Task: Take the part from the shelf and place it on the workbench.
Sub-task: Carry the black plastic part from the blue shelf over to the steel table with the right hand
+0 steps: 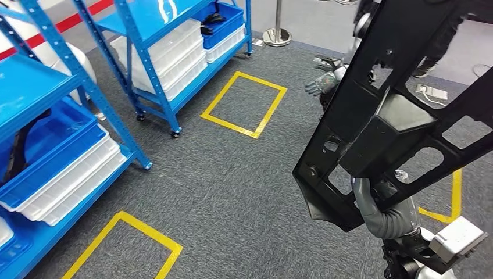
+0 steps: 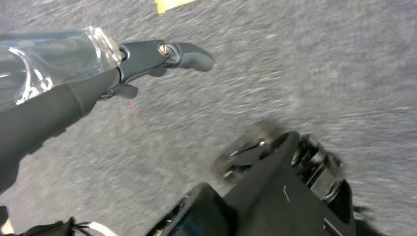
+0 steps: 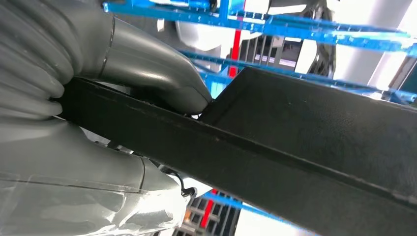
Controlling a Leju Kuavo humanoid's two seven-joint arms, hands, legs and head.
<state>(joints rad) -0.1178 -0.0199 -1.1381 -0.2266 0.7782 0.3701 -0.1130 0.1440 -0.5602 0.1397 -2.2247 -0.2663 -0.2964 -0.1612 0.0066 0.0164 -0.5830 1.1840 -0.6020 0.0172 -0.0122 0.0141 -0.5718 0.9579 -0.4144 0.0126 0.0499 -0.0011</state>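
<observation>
Black plastic part [image 1: 383, 110], long and slotted, is carried upright, well apart from the blue shelf [image 1: 145, 35], likely for transport to the workbench. Right hand [image 3: 123, 93] clamps thumb and fingers on its edge. Left hand [image 2: 147, 59] hangs empty, fingers apart.

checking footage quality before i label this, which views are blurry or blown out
Head view: sharp, evenly lit; the black part and blue shelves are crisp. Left wrist view: motion blur smears the grey carpet, while the left hand stays fairly sharp. Right wrist view: bright background blown out to white, shelves soft, right hand shiny with glare.
</observation>
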